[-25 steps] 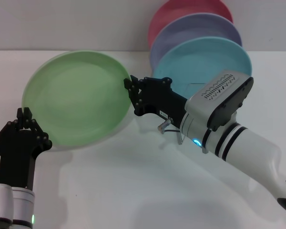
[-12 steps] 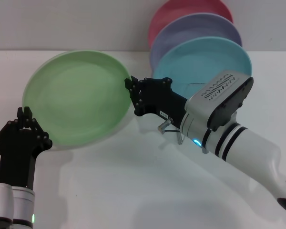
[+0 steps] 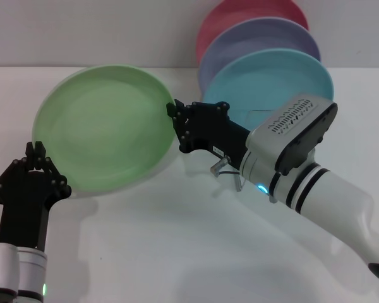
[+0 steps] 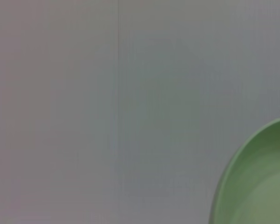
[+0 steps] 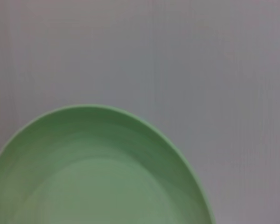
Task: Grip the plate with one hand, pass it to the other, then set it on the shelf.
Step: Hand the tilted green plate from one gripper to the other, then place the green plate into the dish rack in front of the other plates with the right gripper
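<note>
Plate [image 3: 104, 129] has hardly moved; only head view shows right end effector [image 3: 177, 123]

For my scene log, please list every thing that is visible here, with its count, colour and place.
plate: 1, light green, held up tilted over the table's left half.
turquoise plate: 1, upright at back right, frontmost.
lavender plate: 1, behind it.
pink plate: 1, rearmost.
wire rack: 1, silver, mostly hidden behind the right arm.
table: 1, white.
right gripper: 1, black, shut on the green plate's right rim.
left gripper: 1, black, at its lower left rim.
</note>
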